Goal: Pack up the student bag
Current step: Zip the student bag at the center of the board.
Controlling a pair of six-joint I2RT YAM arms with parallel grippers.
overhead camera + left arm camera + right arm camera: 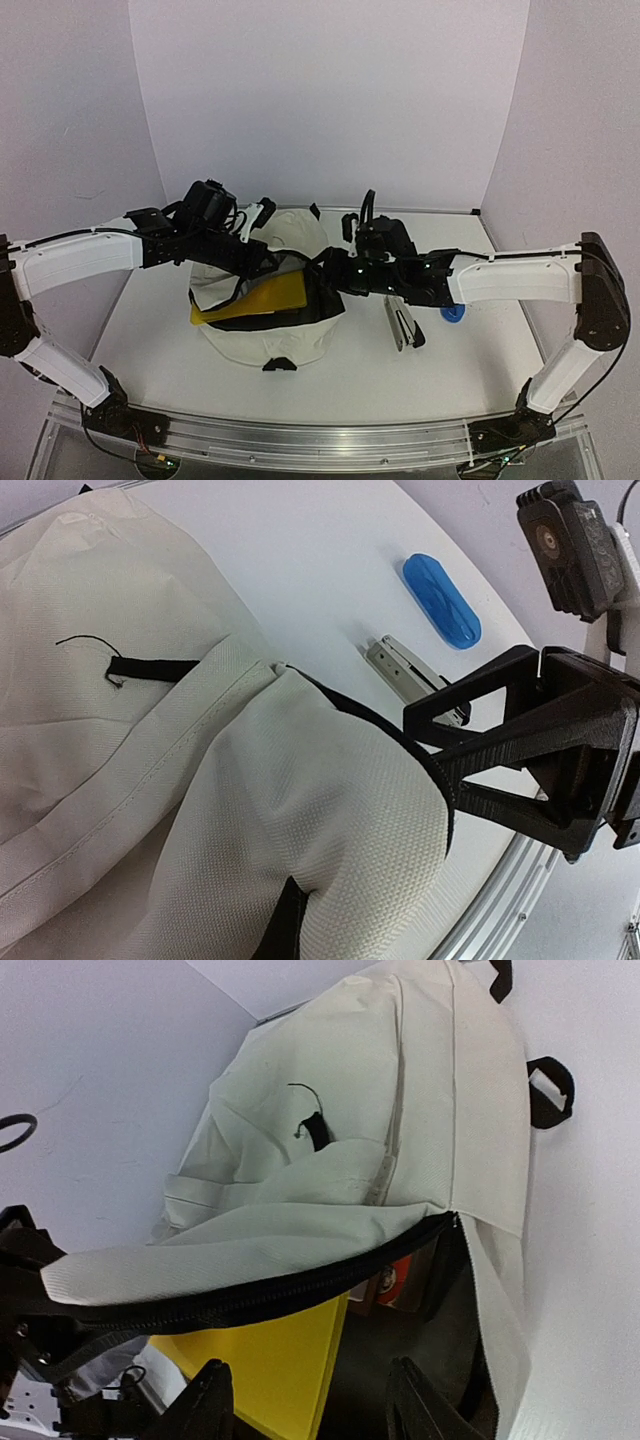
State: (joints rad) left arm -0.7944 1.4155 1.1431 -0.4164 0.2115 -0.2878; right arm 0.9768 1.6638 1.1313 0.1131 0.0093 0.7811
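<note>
Bag [265, 340] is laid at table centre with its near end closed and its mouth open on the upper side. A yellow folder [255, 298] is seen partly in the mouth, with its left end outside. A stapler [402, 328] and a blue case [452, 314] are found on the table right of the bag, near each other and not yet packed.

Step judged: folder insertion. To be done well, the mouth is to be held lifted by the left gripper [440, 755]. The folder is to be pushed flat and rightward along the lining, clear of the zipper. The orange item [395, 1278] inside is not to be jammed.

Right gripper [308, 1385], at the mouth's right side: fingers [215, 1405] are set apart, folder below and between them, nothing clamped. Left gripper, farther left: jaws are closed on the bag's rim fabric.
</note>
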